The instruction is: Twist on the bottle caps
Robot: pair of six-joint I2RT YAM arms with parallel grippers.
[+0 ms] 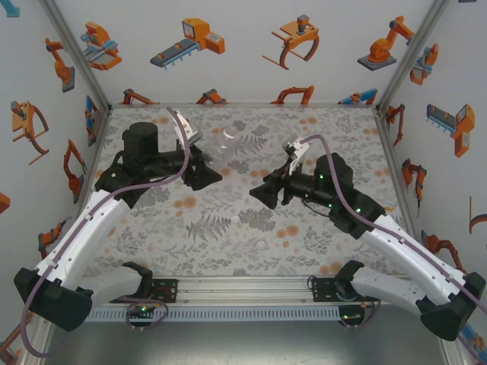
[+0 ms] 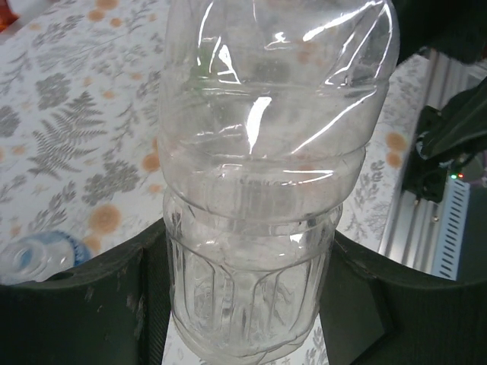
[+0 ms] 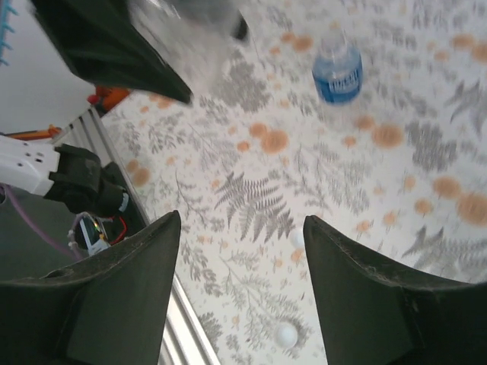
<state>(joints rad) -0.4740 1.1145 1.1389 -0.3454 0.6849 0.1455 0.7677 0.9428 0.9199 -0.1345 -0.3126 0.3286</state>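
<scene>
Left gripper (image 2: 243, 304) clamps the colourless bottle (image 2: 266, 152) mid-frame; right gripper (image 3: 242, 289) gapes empty over open table (image 3: 251, 198), two bottle caps (image 3: 286, 334) near the bottom edge, blue-labelled bottle (image 3: 337, 72) upper right

Fern-printed tablecloth (image 1: 221, 228) at centre, robot-pictured back wall (image 1: 243, 68) at twelve o'clock, metal rail (image 1: 243, 289) at six.

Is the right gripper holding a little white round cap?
No: the right gripper is open and empty, and a small white round plastic cap lies on the leaf-patterned table.
</scene>
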